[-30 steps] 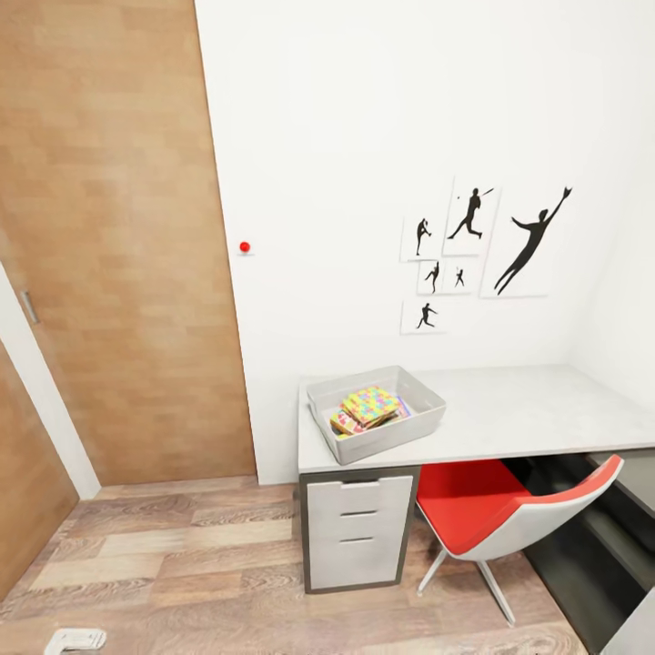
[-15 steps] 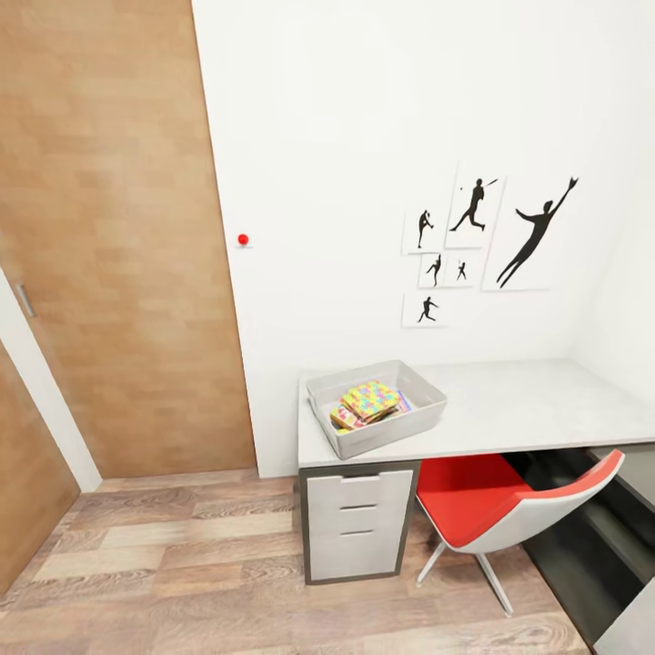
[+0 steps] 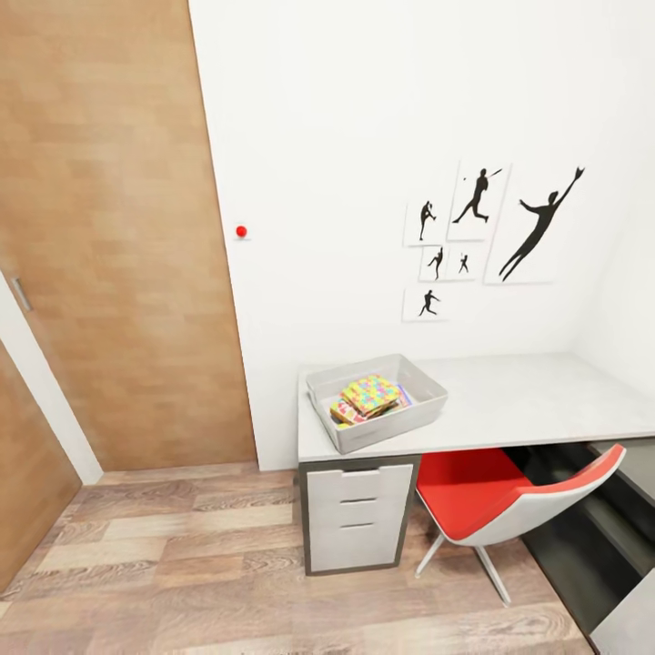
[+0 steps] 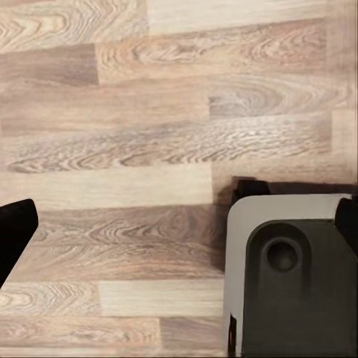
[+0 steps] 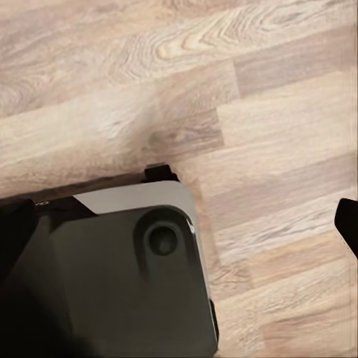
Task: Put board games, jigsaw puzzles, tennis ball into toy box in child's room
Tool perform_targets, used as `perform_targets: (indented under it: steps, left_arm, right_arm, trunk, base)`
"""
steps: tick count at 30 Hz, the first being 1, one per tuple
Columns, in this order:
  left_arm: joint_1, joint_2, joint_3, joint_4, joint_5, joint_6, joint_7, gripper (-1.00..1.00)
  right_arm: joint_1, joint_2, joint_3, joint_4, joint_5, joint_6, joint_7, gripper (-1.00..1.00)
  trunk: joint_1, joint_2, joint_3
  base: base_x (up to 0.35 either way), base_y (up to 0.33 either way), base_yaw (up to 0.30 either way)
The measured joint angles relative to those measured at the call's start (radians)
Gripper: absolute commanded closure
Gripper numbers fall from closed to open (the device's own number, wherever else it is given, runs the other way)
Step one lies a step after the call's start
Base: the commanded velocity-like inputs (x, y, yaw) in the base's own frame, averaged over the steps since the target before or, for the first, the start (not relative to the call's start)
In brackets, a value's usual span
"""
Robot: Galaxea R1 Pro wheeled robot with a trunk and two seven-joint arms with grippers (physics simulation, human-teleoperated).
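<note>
Camera tilted slightly downward since.

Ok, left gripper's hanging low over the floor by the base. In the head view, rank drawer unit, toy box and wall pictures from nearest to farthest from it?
Judged from the head view:
1. drawer unit, under the desk's left end, low and facing the robot.
2. toy box, on the desktop just above the drawers, set further back.
3. wall pictures, high on the wall behind the desk.

A child's room in a home: a grey desk [image 3: 509, 400] with drawers [image 3: 353, 523] stands against a white wall, a red chair [image 3: 509, 509] tucked under it. Sports silhouette prints [image 3: 482, 236] hang above, a box [image 3: 428, 400] of bright toys [image 3: 368, 400] sits on the desk, and the floor [image 3: 227, 582] is wood plank.
</note>
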Motion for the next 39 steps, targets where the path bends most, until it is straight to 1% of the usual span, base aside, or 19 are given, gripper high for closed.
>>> perform_targets:
  steps: [2, 5, 9, 11, 17, 24, 29, 33, 39]
  left_arm:
    - [0.013, -0.013, 0.0, 0.003, 0.0, -0.001, 0.0, -1.0]
    - [0.018, -0.018, 0.0, 0.005, 0.0, -0.001, 0.0, -1.0]
    - [0.025, -0.03, 0.0, 0.006, -0.001, 0.002, 0.0, -1.0]
    - [0.028, -0.034, 0.0, 0.006, -0.001, 0.002, 0.0, -1.0]
    - [0.049, -0.047, 0.0, 0.006, -0.001, 0.0, 0.0, -1.0]
    - [0.059, -0.051, 0.0, 0.006, -0.001, -0.003, 0.0, -1.0]
    - [0.065, -0.053, 0.0, 0.006, 0.0, -0.006, 0.0, -1.0]
    - [0.066, -0.057, 0.0, 0.006, 0.0, -0.006, 0.001, -1.0]
    - [0.075, -0.078, 0.0, 0.006, 0.002, -0.007, 0.002, -1.0]
  right_arm:
    - [0.0, 0.0, 0.0, 0.044, 0.003, -0.047, 0.0, -1.0]
    - [0.0, -0.001, -0.001, 0.073, 0.007, -0.085, -0.001, -1.0]
    - [0.001, -0.001, -0.001, 0.149, 0.008, -0.194, -0.003, -1.0]
    - [0.001, -0.001, -0.001, 0.18, 0.007, -0.223, -0.003, -1.0]
    - [0.0, -0.002, -0.001, 0.213, 0.007, -0.253, -0.003, -1.0]
    - [0.0, -0.003, -0.002, 0.219, 0.005, -0.265, -0.003, -1.0]
    - [0.001, -0.004, -0.003, 0.224, 0.0, -0.312, -0.003, -1.0]
    - [0.001, -0.003, -0.003, 0.244, -0.003, -0.334, -0.004, -1.0]
    - [0.001, -0.002, -0.002, 0.26, -0.005, -0.345, -0.004, -1.0]
  trunk:
    - [0.0, 0.0, -0.003]
    - [0.0, 0.0, -0.008]
    - [0.0, 0.0, -0.015]
    - [0.0, 0.0, -0.018]
    - [0.0, 0.0, -0.028]
    - [0.0, 0.0, -0.033]
    - [0.0, 0.0, -0.033]
    - [0.0, 0.0, -0.034]
    - [0.0, 0.0, -0.034]
  base:
    - [0.0, 0.0, 0.0]
    - [0.0, 0.0, 0.0]
    - [0.0, 0.0, 0.0]
    - [0.0, 0.0, 0.0]
    - [0.0, 0.0, 0.0]
    - [0.0, 0.0, 0.0]
    - [0.0, 0.0, 0.0]
    - [0.0, 0.0, 0.0]
    - [0.0, 0.0, 0.0]
